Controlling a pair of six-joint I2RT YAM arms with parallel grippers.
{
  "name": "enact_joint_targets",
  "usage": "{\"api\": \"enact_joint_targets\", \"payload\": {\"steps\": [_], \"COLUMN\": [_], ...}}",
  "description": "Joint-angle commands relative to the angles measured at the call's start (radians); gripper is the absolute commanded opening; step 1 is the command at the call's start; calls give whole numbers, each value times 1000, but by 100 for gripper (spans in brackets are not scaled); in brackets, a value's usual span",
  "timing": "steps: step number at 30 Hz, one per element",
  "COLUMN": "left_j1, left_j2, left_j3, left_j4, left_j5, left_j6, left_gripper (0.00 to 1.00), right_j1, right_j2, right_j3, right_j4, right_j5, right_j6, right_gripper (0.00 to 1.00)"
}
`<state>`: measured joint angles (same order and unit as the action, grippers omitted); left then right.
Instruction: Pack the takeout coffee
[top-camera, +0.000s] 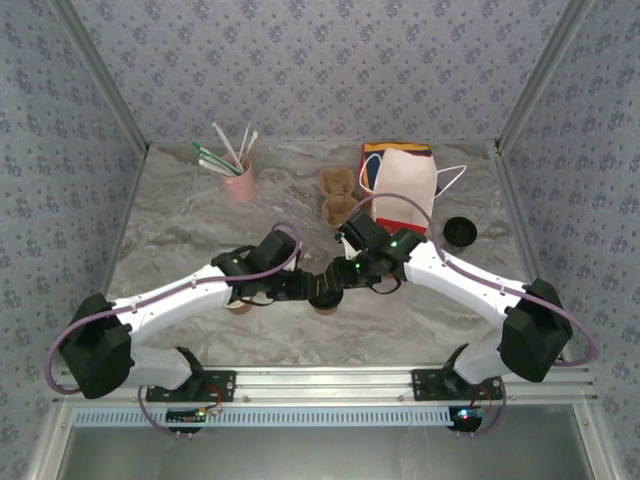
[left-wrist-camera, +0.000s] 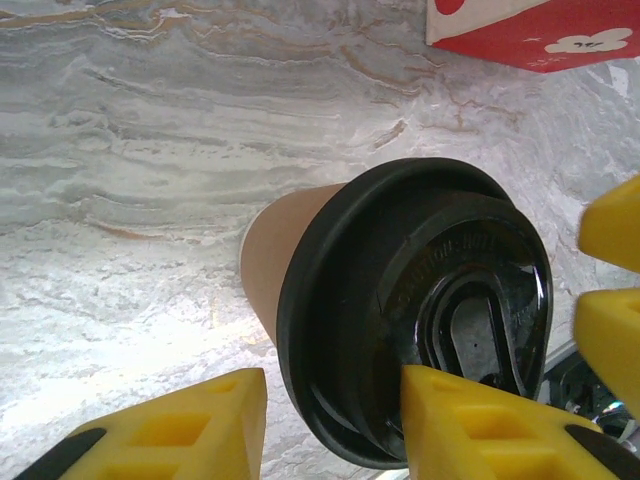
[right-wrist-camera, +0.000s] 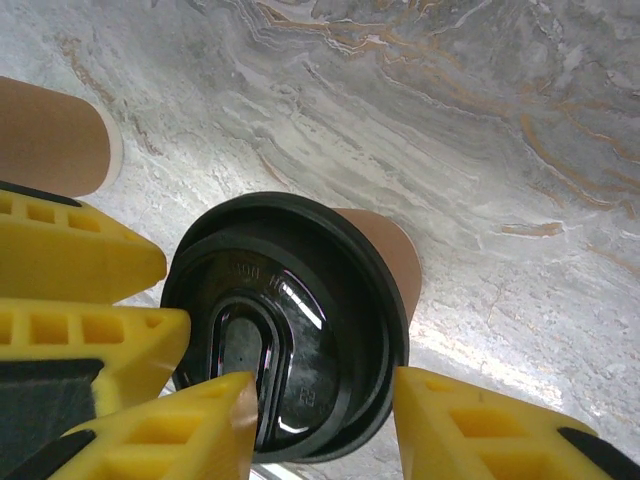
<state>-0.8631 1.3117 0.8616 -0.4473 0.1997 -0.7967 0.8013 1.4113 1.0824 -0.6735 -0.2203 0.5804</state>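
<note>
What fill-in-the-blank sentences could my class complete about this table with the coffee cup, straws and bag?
1. The coffee cup wears a ___ lid.
2. The straws stand in a holder coloured ___.
3. Seen from above, the paper bag lies to the ___ of the cardboard tray.
Missing words: black; pink; right.

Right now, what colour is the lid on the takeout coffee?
The lid is black; left wrist view shows it best.
</note>
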Motion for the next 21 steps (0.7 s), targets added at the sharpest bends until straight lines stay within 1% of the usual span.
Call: {"api": "enact_joint_targets", "payload": {"steps": [1,4,12,21], "left_j1": [17,40,59,59], "left_j2": [21,30,86,57], "left_j3": [41,56,105,100], "left_j4": [-62,-33,-8,-36], "left_j5": [-20,7,55,50], "left_j6": [17,20,53,52], "left_gripper": [40,40,40,40], "right_j1": [7,7,3,-5], "right_j2": [-38,-47,-43,-43], "right_j3": [-34,-65,-100,-79], "right_j4": [-18,17,64,68], "right_j5": [15,-11,-25,-26], "right_j6": [16,27,40,40], "right_gripper": [37,33,33,34]}}
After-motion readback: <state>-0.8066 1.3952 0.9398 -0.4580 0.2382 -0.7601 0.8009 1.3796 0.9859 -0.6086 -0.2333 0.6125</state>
